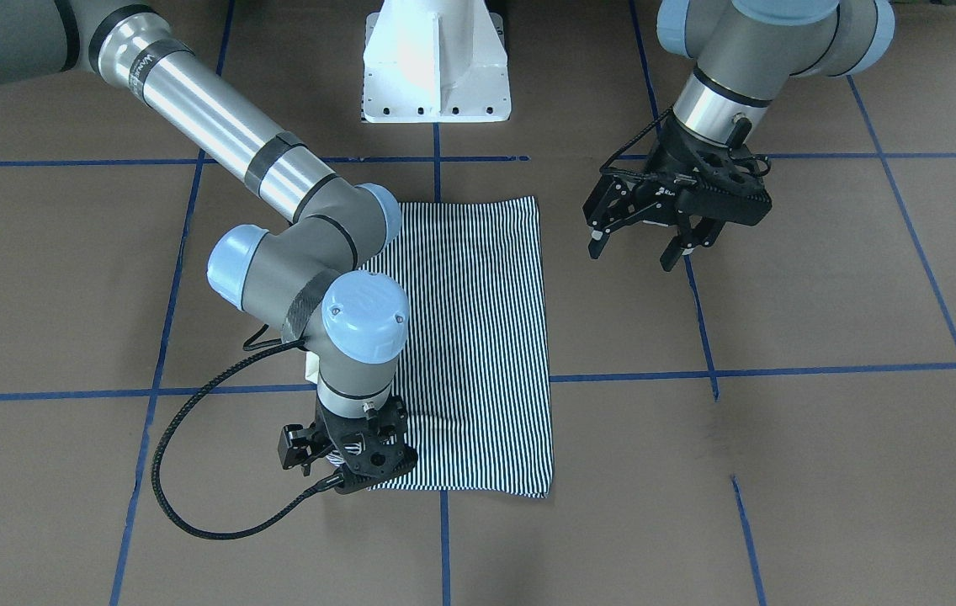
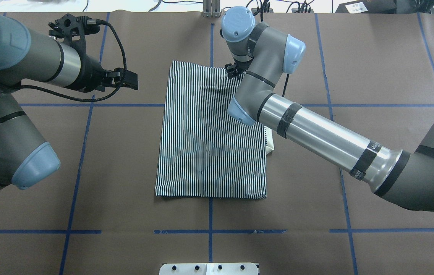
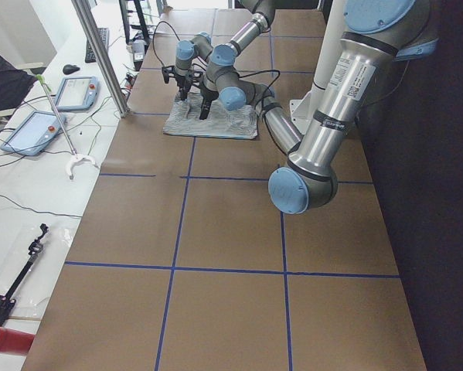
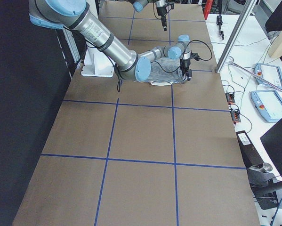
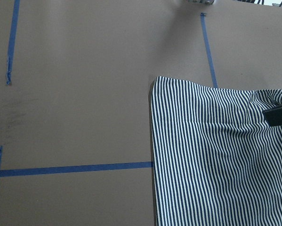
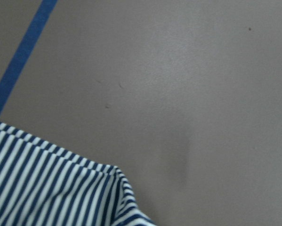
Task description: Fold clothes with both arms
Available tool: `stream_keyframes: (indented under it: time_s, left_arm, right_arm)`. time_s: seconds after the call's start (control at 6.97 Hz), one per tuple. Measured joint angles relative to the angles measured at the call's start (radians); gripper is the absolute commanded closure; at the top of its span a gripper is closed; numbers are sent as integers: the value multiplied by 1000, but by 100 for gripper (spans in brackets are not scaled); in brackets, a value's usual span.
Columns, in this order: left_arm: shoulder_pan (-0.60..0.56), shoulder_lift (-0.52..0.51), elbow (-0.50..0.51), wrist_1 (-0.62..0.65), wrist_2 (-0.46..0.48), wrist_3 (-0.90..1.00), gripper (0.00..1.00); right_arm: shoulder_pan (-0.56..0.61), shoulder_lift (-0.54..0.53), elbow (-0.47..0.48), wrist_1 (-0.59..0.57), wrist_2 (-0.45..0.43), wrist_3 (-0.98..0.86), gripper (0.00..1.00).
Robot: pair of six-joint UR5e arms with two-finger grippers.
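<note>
Find the right gripper point(image 1: 358, 463) pointed down onto the shirt point(image 1: 478, 337) at its far right corner, cloth puckering there; fingers hidden, so cannot tell whether clamped or loose. See the left gripper point(image 1: 632, 252) with fingers spread apart, holding nothing, hovering off the shirt's left edge, apart from it. Note the shirt folded into a flat rectangle mid-table point(image 1: 823, 295), among blue tape lines point(image 1: 781, 370).

1. A striped shirt point(image 2: 209, 133) is laid flat as a folded rectangle on the brown tabletop point(image 2: 373, 57).
2. The right hand point(image 2: 233, 71) is placed at its far right corner.
3. The left hand point(image 2: 127, 79) is held apart, beyond its left edge.
</note>
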Motion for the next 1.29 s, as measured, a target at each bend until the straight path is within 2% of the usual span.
stream_keyframes:
  time_s: [0.43, 0.72, 0.86, 1.0, 1.29]
  left_arm:
    - [1, -6, 0, 0, 0, -2, 0]
    - [1, -10, 2, 3, -8, -9, 0]
    - [4, -9, 12, 6, -27, -45, 0]
    - [18, -5, 24, 8, -44, -118, 0]
    - [120, -2, 31, 44, -8, -322, 0]
  right_arm:
    - [61, -36, -7, 1, 0, -116, 0]
    - [90, -45, 15, -5, 43, -141, 0]
    - [101, -50, 68, -43, 112, -131, 0]
    - [106, -70, 170, -125, 201, -92, 0]
    - [104, -181, 460, -262, 359, 82, 0]
